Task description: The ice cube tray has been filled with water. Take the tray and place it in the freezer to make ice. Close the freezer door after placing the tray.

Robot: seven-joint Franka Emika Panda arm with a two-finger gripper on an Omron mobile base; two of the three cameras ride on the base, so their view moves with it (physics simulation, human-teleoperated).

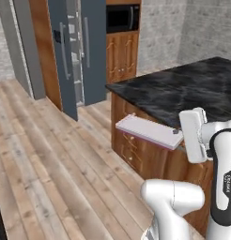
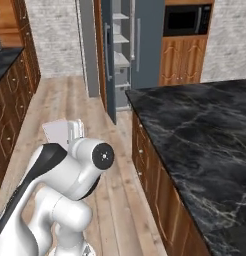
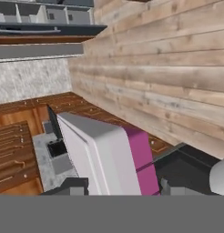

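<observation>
My gripper (image 1: 179, 133) is shut on the ice cube tray (image 1: 146, 131), a thin pale pinkish slab with a magenta edge. The tray juts out level to the left, over the floor beside the island. In the hand view the tray (image 3: 104, 152) stands edge-on between my fingertips (image 3: 72, 185), its magenta edge on the right. Behind the arm in the right base view, a corner of the tray (image 2: 57, 131) shows. Far ahead stands the dark slate-grey freezer (image 1: 93, 47). The freezer door (image 1: 62, 56) is swung open, with grey shelves (image 2: 121, 60) showing inside.
A black marble island counter (image 1: 183, 86) on wooden cabinets (image 1: 136, 154) lies to my right. A microwave (image 1: 122, 18) sits in wooden cabinets beside the freezer. Another dark counter (image 2: 4, 56) is at the far left. Wooden floor (image 1: 47, 154) stretches toward the freezer.
</observation>
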